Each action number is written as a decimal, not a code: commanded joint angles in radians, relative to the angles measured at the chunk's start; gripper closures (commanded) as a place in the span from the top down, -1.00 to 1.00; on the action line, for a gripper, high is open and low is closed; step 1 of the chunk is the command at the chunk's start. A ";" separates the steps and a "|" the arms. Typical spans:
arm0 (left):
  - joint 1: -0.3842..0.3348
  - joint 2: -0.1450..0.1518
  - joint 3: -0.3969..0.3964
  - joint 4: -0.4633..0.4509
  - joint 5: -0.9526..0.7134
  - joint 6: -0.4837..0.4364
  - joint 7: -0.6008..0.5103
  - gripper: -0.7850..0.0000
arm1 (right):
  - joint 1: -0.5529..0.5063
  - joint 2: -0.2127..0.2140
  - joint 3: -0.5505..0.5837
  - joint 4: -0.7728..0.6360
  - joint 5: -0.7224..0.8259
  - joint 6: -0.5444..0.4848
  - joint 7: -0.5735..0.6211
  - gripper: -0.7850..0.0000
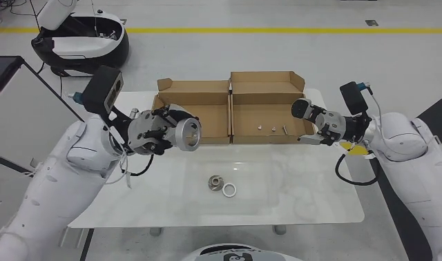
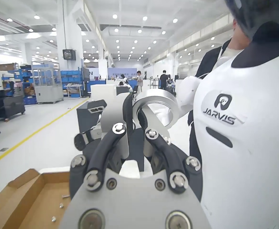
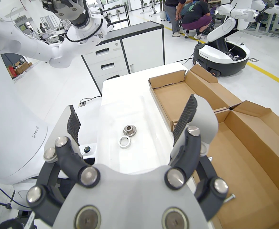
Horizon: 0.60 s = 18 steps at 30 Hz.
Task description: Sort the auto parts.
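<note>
Left pincer (image 2: 135, 114) pinches a large metal ring (image 2: 157, 104) above the bench (image 3: 130, 91). Right pincer (image 3: 131, 116) is spread; a flanged hub (image 3: 129, 129) and small ring (image 3: 124, 142) lie ahead of it.

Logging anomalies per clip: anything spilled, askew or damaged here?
Nothing stands out. Bolts lie inside their box, a flange and small ring lie flat on the table, and the left gripper holds a large ring.

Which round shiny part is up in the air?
The big ring, gripped by the left pincer; the small ring and flanged hub lie on the table.
</note>
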<state>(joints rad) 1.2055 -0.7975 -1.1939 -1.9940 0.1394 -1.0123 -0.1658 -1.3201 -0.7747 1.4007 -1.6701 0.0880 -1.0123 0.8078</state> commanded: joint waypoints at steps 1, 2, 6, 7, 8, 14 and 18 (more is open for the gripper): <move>0.009 0.000 -0.010 -0.005 0.007 0.000 0.005 -1.00 | 0.000 0.000 0.000 0.000 0.000 0.000 0.000 1.00; 0.013 0.000 -0.015 -0.008 0.006 0.000 0.010 -1.00 | 0.000 0.000 0.000 0.000 0.000 0.000 0.000 1.00; 0.030 -0.003 -0.017 -0.040 -0.062 0.000 0.061 -1.00 | 0.000 0.000 0.000 0.000 0.000 0.000 0.000 1.00; 0.033 -0.005 -0.015 -0.048 -0.091 0.000 0.076 -1.00 | 0.000 0.000 0.000 0.000 0.000 0.000 0.000 1.00; 0.032 -0.005 -0.017 -0.053 -0.103 0.000 0.074 -1.00 | 0.000 0.000 0.000 0.000 0.000 0.000 0.000 1.00; 0.047 -0.016 -0.027 -0.094 -0.245 0.000 0.107 -1.00 | 0.000 0.000 0.000 0.000 0.000 0.000 0.000 1.00; 0.058 -0.025 -0.050 -0.104 -0.307 0.000 0.065 -1.00 | 0.000 0.000 0.000 0.000 0.000 0.000 0.000 1.00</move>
<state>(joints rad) 1.2610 -0.8200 -1.2370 -2.0969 -0.1549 -1.0123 -0.0851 -1.3201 -0.7747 1.4007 -1.6701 0.0880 -1.0123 0.8078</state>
